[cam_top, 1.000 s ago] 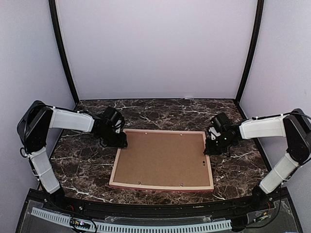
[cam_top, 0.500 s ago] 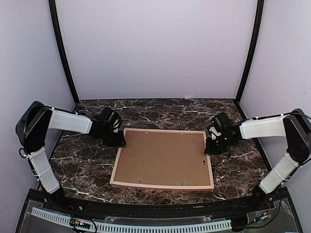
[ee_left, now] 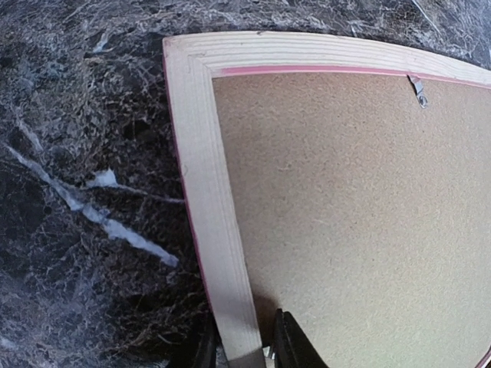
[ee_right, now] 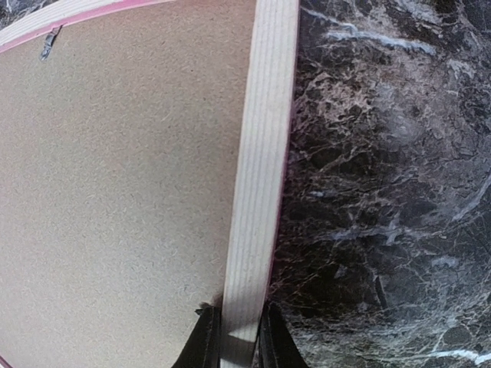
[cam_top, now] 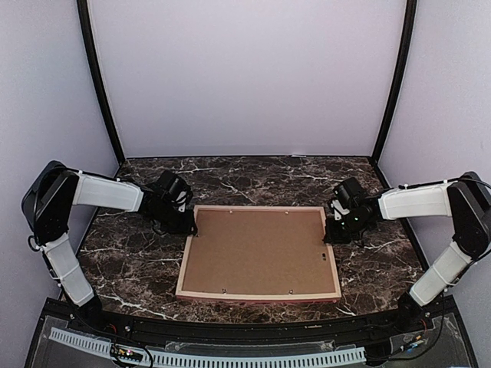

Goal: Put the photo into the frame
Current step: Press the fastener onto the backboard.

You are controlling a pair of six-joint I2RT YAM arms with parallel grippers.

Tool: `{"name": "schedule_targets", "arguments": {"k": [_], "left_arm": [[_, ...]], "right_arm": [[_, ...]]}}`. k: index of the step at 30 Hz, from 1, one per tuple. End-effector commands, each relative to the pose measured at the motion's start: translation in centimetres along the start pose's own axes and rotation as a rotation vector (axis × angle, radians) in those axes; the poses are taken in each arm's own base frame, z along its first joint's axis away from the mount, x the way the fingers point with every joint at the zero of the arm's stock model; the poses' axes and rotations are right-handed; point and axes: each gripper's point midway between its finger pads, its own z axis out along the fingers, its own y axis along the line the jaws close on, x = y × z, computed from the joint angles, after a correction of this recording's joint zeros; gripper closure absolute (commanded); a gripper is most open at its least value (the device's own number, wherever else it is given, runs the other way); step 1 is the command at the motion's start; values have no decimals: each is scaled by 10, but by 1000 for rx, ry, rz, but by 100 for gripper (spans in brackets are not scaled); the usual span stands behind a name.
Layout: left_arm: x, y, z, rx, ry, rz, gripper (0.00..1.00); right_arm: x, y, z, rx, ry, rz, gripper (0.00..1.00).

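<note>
Item: frame, back up, brown backing board seated, at worktop centre toward the near edge — left gripper clenched on left rail, right gripper on right rail; photo unseen; hazard — uneven lifting could twist thin rails, slipping a pinch.

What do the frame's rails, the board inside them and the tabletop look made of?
Frame: pale bare wood, straight grain lines, pink-red paint at the edges. Backing board: brown fibreboard, probably; matte, speckled surface. Tabletop: dark marble or a marble-look laminate, white veining.
</note>
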Motion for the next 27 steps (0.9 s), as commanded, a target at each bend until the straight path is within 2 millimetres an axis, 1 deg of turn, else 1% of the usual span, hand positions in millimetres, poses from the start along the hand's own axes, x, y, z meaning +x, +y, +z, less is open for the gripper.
{"name": "schedule_targets", "arguments": {"k": [1,7,10,12,14,20,22,24,27], "left_arm": [[55,7,0,-7,208,44,73],[58,4,-3,12,225,64,73],[53,0,-6,35,213,63,73],[49,-2,-9,55,195,57,70],[43,-3,-12,67,175,45,66],[26,-4,-25,69,100,37,40],[24,-3,-30,63,82,38,35],[24,-2,-33,58,72,38,32],[28,-1,-35,57,71,40,31]], "right_arm": [[8,-1,6,-7,21,-40,85],[7,0,7,-5,23,-38,85],[7,0,7,-3,23,-38,85],[6,0,6,-4,21,-38,85],[6,0,5,-4,22,-37,84],[4,0,4,-2,18,-38,85],[4,0,4,-2,15,-37,85],[3,1,3,-3,13,-35,85],[4,0,3,-3,13,-34,85]]}}
